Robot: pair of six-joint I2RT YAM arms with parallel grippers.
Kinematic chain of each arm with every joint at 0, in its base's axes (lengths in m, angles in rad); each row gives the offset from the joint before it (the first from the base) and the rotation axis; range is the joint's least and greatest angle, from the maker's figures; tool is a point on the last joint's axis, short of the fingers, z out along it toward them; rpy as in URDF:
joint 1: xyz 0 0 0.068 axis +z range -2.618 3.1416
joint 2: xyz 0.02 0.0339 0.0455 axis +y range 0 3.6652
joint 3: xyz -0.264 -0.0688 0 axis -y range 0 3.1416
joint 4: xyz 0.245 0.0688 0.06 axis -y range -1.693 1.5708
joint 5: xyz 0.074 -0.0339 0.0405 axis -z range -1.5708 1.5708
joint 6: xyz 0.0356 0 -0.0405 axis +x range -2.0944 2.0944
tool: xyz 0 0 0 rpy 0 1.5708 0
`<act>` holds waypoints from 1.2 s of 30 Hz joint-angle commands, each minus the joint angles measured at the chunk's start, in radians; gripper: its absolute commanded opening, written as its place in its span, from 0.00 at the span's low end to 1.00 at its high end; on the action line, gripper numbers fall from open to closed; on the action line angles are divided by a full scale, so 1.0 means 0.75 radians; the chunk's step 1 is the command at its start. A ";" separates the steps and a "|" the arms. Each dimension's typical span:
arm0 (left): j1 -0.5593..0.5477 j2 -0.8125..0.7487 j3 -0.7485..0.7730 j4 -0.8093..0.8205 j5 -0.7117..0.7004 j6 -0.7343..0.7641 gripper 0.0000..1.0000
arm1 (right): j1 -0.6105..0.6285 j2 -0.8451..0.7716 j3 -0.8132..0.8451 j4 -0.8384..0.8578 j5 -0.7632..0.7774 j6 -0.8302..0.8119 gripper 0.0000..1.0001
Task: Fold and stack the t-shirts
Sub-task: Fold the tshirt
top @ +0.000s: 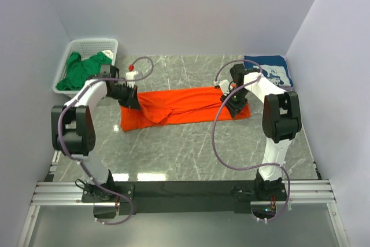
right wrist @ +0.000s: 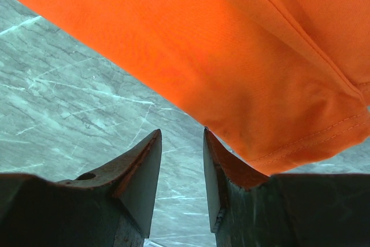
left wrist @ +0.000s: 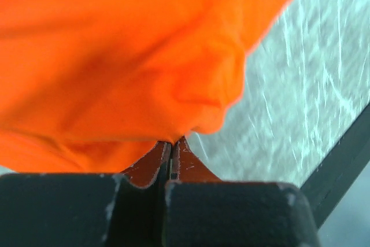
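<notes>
Orange t-shirt (top: 185, 105) is seen from the top view spread as a long band in the middle of the table (top: 191, 154), its long axis running left to right between the two arms. Which end is the collar cannot be told. The left gripper (top: 132, 98) is set on the band's left end and the right gripper (top: 234, 105) at its right end, so each arm is nearest its own end. A navy t-shirt (top: 269, 67) is laid folded at the far right corner, and a green t-shirt (top: 87, 67) is heaped in the basket (top: 92, 44) at the far left.

From the left wrist, the left gripper (left wrist: 171, 150) is seen clenched, a pinch of orange cloth (left wrist: 115, 56) caught between its tips.

From the right wrist, the right gripper (right wrist: 182, 143) is seen parted with bare table in the gap; the stitched hem (right wrist: 324, 137) lies just beyond its tips, ungrasped. A short reach forward is judged necessary before closing.
</notes>
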 commanded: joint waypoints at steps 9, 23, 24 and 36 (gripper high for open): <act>0.124 0.515 0.553 0.185 0.147 -0.277 0.02 | -0.011 -0.027 0.037 0.019 -0.001 0.001 0.42; 0.169 0.154 0.255 0.262 0.047 -0.251 0.43 | -0.019 -0.054 -0.075 0.103 0.078 -0.005 0.37; 0.169 0.115 0.171 0.211 -0.010 -0.205 0.43 | -0.021 -0.038 -0.081 0.127 0.087 -0.003 0.37; 0.143 0.036 -0.232 0.218 -0.264 -0.040 0.41 | -0.021 0.179 0.005 0.148 0.254 0.128 0.35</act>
